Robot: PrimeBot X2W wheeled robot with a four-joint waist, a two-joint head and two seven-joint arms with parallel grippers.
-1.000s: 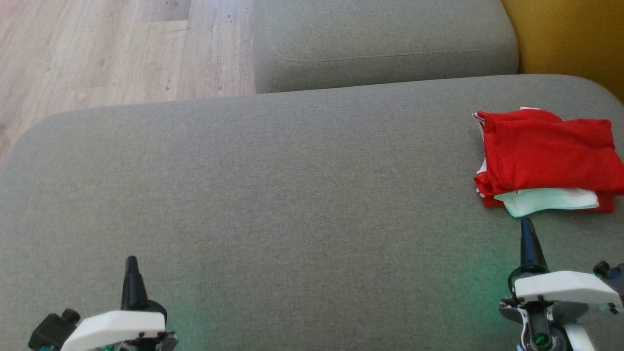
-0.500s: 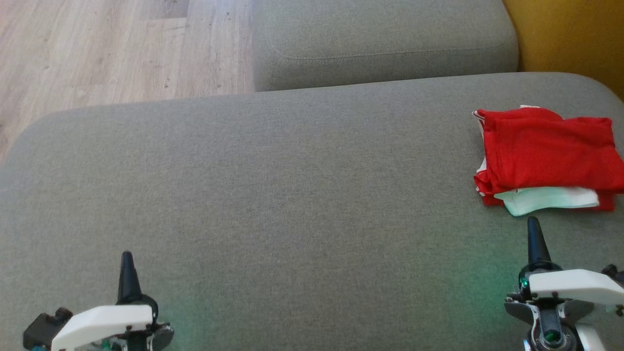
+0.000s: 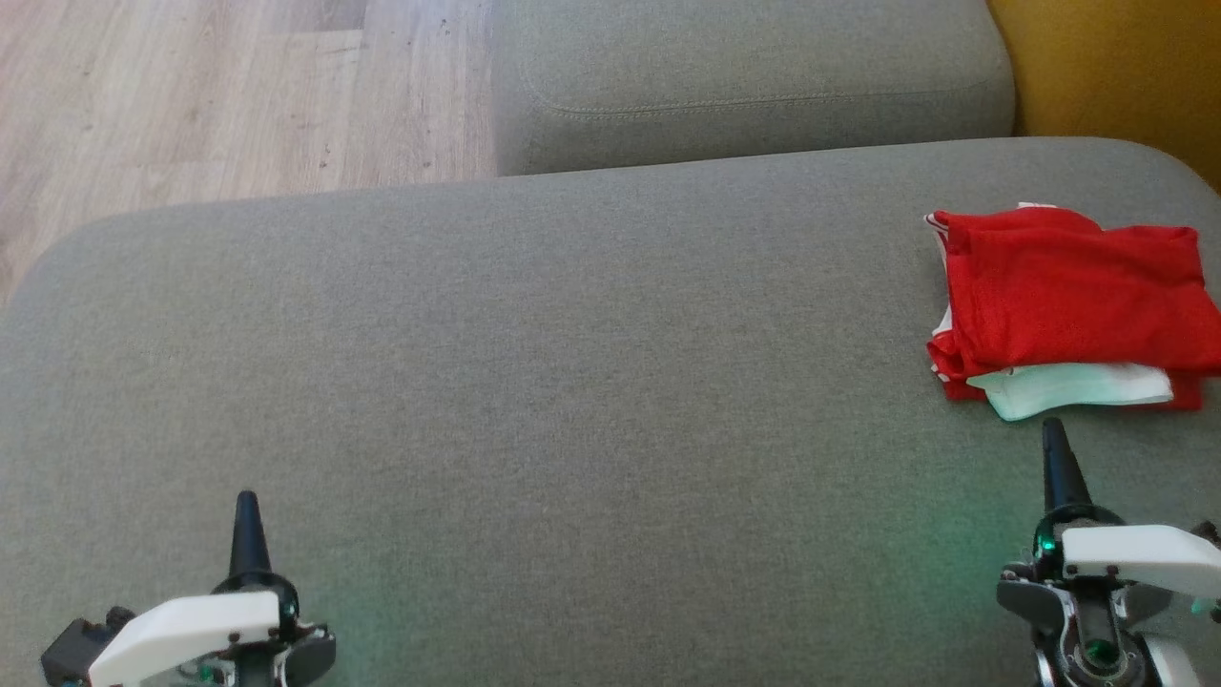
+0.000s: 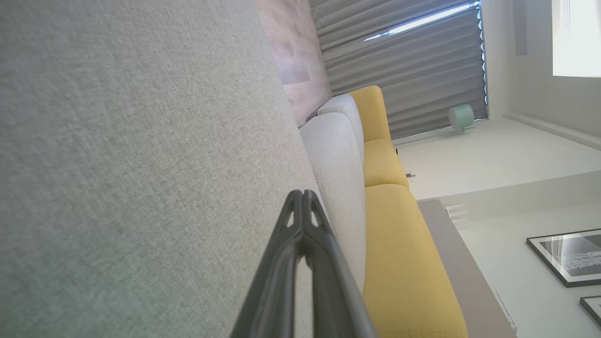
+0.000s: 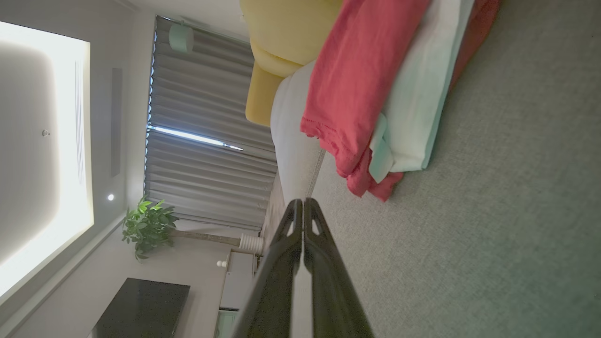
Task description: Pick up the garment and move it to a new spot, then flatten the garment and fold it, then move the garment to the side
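Note:
A folded red and white garment point(image 3: 1068, 301) lies at the far right of the grey sofa seat point(image 3: 572, 382). In the right wrist view the garment point(image 5: 375, 89) sits close ahead of the fingers, red layer over a white one. My right gripper point(image 3: 1052, 426) stands just below the garment's near edge, shut, holding nothing. The right gripper point(image 5: 303, 203) shows its tips pressed together. At the lower left, my left gripper point(image 3: 247, 499) is shut and empty over bare cushion, and the left gripper point(image 4: 302, 194) has its tips touching.
A second grey cushion point(image 3: 744, 86) lies beyond the seat. Yellow upholstery point(image 3: 1116, 67) borders the far right. Wooden floor point(image 3: 219, 95) shows at the upper left past the seat's edge.
Both grippers have moved slightly toward the top of the head view, the right one also drifting right. The garment lies unchanged.

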